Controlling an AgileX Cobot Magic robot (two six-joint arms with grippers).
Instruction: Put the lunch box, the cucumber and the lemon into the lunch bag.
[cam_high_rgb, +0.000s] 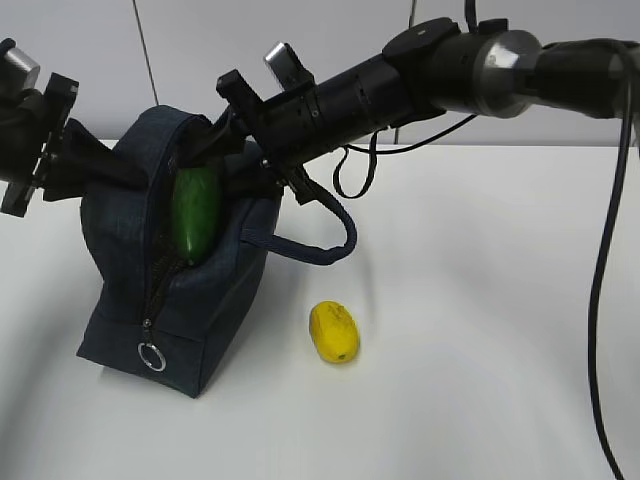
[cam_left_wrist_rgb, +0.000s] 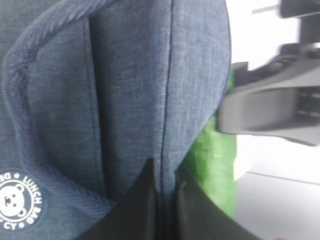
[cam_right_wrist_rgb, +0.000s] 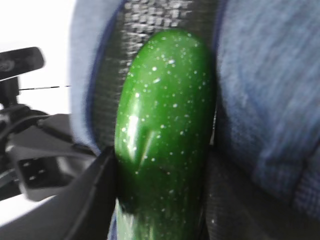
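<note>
Right hand clamped on cucumber half inside lunch bag, left hand pinching fabric open; risk of snagging, tipping bag onto bench

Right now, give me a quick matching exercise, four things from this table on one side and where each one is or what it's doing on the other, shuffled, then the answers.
Things:
1. cucumber
2. lemon
3. left gripper
4. ring pull

Places or states:
A. lying on the table beside the lunch bag
B. hanging at the low end of the zipper
C. pinching the bag's fabric
D. standing in the bag's opening, held by the right gripper

Pairs: 1-D, 2-A, 3-C, 4-B
</note>
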